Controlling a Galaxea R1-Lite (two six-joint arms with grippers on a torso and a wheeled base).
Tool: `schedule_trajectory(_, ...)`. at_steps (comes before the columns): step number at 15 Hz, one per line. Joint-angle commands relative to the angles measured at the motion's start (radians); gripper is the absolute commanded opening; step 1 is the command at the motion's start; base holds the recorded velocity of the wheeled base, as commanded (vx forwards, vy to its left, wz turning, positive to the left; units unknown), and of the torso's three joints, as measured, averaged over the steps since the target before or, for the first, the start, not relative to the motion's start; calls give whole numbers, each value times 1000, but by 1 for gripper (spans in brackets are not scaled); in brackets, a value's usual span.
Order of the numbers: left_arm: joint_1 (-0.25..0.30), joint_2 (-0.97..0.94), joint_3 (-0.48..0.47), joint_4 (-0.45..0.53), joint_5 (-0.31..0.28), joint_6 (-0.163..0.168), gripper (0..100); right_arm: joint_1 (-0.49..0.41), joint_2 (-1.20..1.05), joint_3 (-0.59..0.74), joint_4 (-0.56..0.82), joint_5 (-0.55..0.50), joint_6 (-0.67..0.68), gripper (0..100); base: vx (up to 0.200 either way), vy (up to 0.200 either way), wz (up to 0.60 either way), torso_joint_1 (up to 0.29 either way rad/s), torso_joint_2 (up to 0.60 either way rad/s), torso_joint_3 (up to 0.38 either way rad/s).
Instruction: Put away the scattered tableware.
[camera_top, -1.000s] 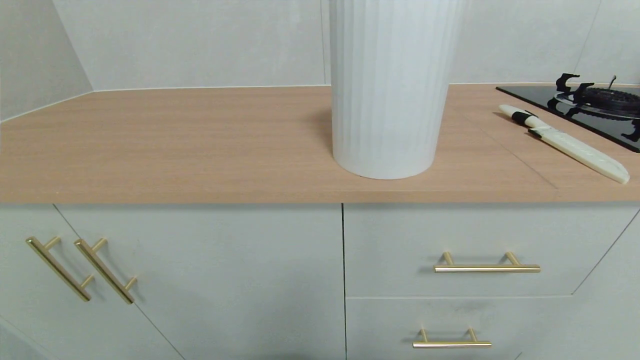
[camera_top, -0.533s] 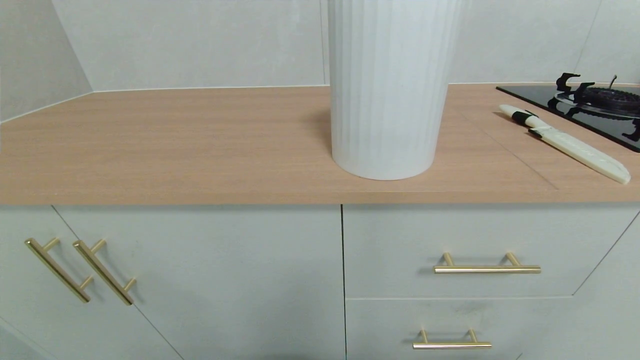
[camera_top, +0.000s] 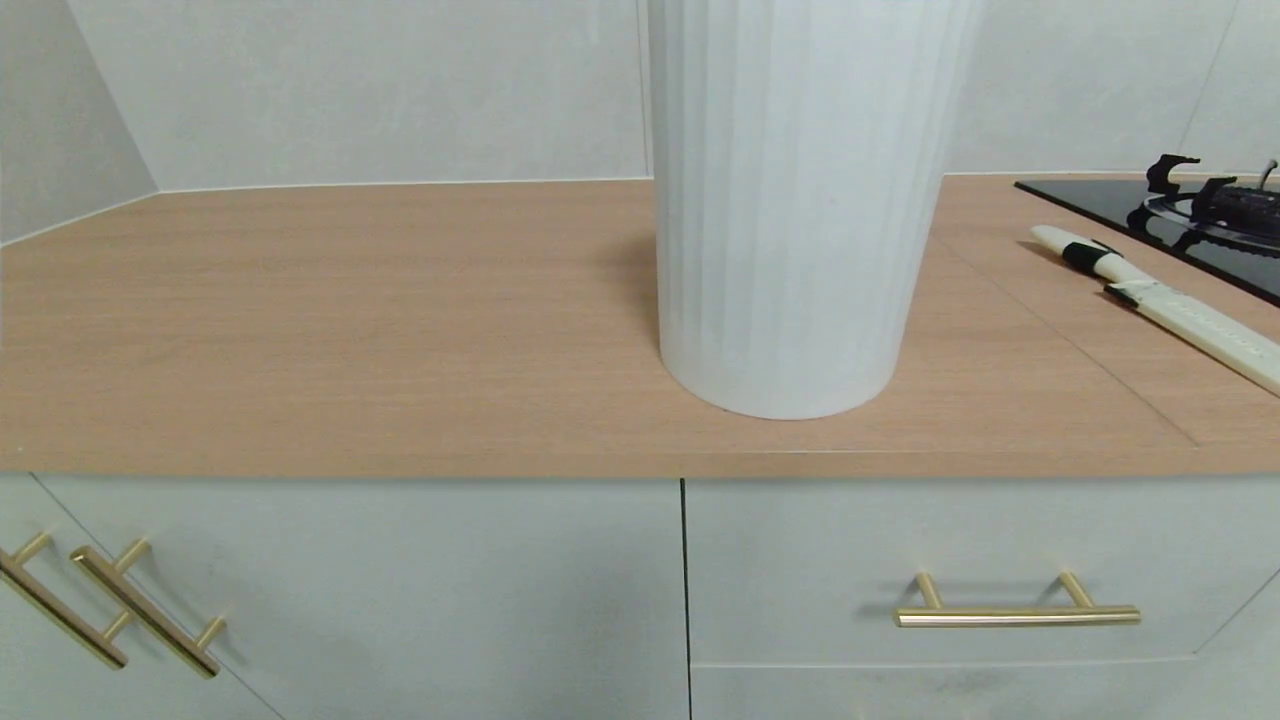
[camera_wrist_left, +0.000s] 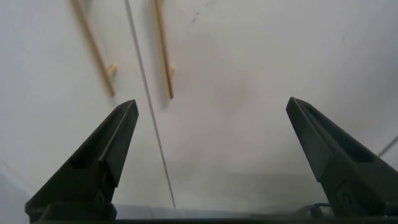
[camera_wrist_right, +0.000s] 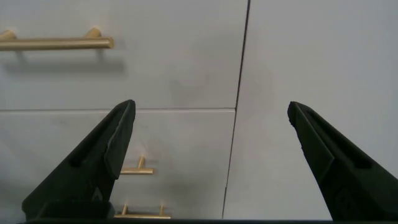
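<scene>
A tall white ribbed container (camera_top: 790, 200) stands on the wooden countertop (camera_top: 330, 310) near its front edge. To the right lies a cream knife (camera_top: 1165, 305) with a black band on its handle, next to the stove. My left gripper (camera_wrist_left: 211, 130) is open and faces the white cabinet doors with two gold handles (camera_wrist_left: 165, 53). My right gripper (camera_wrist_right: 211, 134) is open too, in front of the drawer fronts, nothing between its fingers.
A black gas stove (camera_top: 1190, 220) sits at the far right of the counter. Below the counter are cabinet doors with gold handles (camera_top: 110, 620) on the left and drawers with a gold bar handle (camera_top: 1015, 615) on the right. The counter's left half is bare wood.
The whole head view has shifted: the counter and container now appear lower and larger, so the camera has moved closer or upward. The things themselves have not moved.
</scene>
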Motion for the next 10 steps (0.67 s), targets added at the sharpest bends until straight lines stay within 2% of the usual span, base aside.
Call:
schedule_trajectory(1,0,0,0,0,0,0,100,0,1,0,0,0,0,100,0,0,0,0,0,0)
schedule_trajectory(5,0,0,0,0,0,0,100,0,1,0,0,0,-2,100,0,0,0,0,0,0)
schedule_trajectory(10,0,0,0,0,0,0,100,0,1,0,0,0,-2,100,0,0,0,78,-282,-266)
